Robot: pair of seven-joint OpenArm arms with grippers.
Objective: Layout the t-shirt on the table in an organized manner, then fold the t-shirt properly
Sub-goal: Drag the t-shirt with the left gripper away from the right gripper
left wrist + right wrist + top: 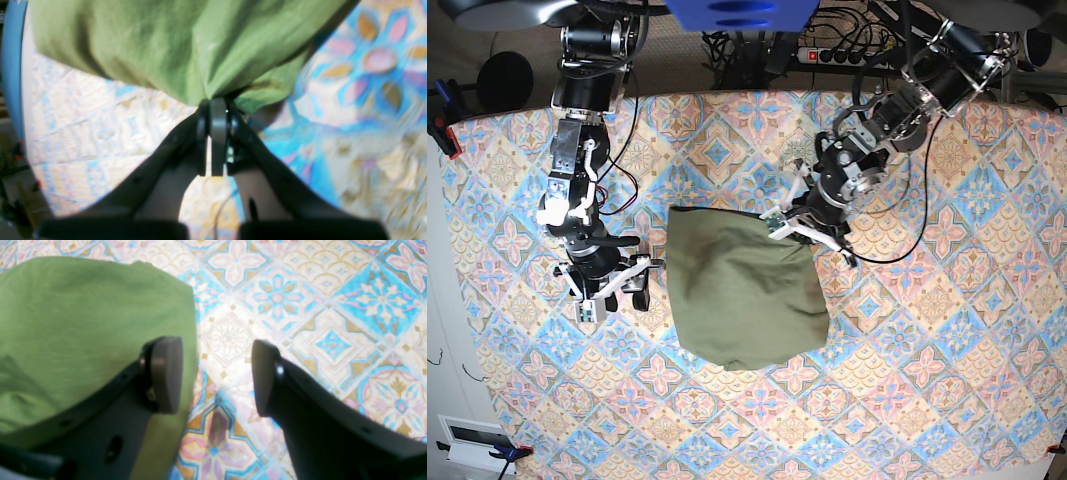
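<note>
1. At the left of the base view, the right gripper [619, 285] hovers low over the bench [927, 380], a large top under a cloth of blue, pink and cream diamond tiles. Its jaws stand apart, released, holding nothing, just beside the garment's edge.
2. In the middle lies the plain olive-green cotton t-shirt [742, 295], soft and wrinkled, mostly spread in a roughly four-sided shape with no sleeve or collar to be told.
3. At the garment's upper right corner, the left gripper [789, 222] is clenched on a fold of the t-shirt's cloth; its wrist view shows fabric gathered into the closed jaws.
4. The step in hand looks like the laying-out; folding has not begun.
5. Next, the free gripper likely needs to pinch the near edge, so both can draw the cloth flat.
</note>
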